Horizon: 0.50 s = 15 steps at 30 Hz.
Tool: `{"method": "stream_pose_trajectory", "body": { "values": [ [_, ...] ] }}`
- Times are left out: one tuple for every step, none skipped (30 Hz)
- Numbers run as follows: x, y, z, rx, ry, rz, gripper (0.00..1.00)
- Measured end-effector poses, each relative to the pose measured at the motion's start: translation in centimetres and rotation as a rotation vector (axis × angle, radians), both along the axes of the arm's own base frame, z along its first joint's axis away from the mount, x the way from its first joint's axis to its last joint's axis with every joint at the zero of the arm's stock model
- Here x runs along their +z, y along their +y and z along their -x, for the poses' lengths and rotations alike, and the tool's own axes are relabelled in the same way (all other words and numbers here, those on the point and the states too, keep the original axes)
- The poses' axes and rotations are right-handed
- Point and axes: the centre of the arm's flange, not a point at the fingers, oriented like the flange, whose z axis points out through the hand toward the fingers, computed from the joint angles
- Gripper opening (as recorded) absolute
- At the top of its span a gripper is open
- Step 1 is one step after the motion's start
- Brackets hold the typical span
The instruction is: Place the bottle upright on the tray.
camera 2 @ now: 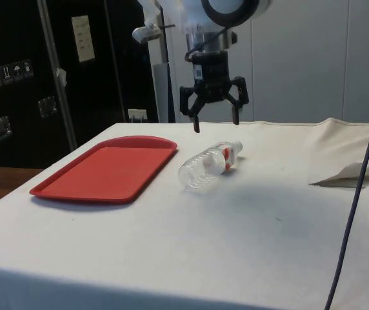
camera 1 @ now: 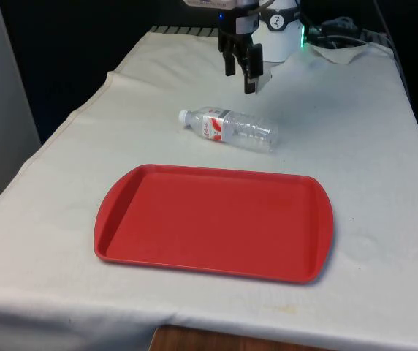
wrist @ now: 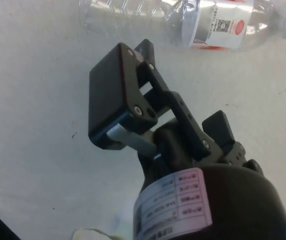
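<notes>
White cloth covers the tabletop [camera 1: 384,183], red tray [camera 1: 213,223] near the bottle [camera 1: 231,128] lying flat. Tool [camera 2: 215,124] hangs above, spread wide, holding nothing.

Wrist view's edge cuts off the bottle [wrist: 203,22] cap

The front view looked down the table's length from its near end, taking in the tray [camera 1: 213,223] close by and the bottle [camera 1: 229,127] beyond. The side view sat low at the table's flank, sharing both. The wrist view looked down close over the cloth [wrist: 33,100].
</notes>
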Motion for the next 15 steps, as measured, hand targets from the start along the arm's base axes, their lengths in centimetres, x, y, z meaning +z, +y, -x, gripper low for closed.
{"method": "stream_pose_trajectory", "body": {
  "values": [
    [0.0,-0.05,0.01,-0.005,0.0,0.0,1.0],
    [0.0,-0.05,0.01,-0.01,0.0,0.0,1.0],
    [-0.04,-0.04,0.04,-0.015,0.001,0.0,1.0],
    [-0.04,-0.04,0.04,-0.015,0.001,0.0,1.0],
    [-0.04,-0.04,0.04,-0.025,0.001,0.0,1.0],
    [-0.07,-0.08,0.09,-0.032,0.002,0.0,1.0],
    [-0.07,-0.08,0.09,-0.037,0.002,0.0,1.0],
    [-0.11,-0.08,0.12,-0.043,0.003,0.001,1.0],
    [-0.11,-0.08,0.12,-0.048,0.003,0.001,1.0],
    [-0.15,-0.12,0.17,-0.059,0.004,0.001,1.0],
    [-0.15,-0.12,0.17,-0.064,0.004,0.001,1.0],
    [-0.15,-0.12,0.17,-0.064,0.004,0.001,1.0],
    [-0.15,-0.12,0.17,-0.064,0.004,0.001,1.0],
    [-0.15,-0.12,0.17,-0.069,0.004,0.001,1.0],
    [-0.19,-0.11,0.21,-0.075,0.005,0.001,1.0]
  ]
}}
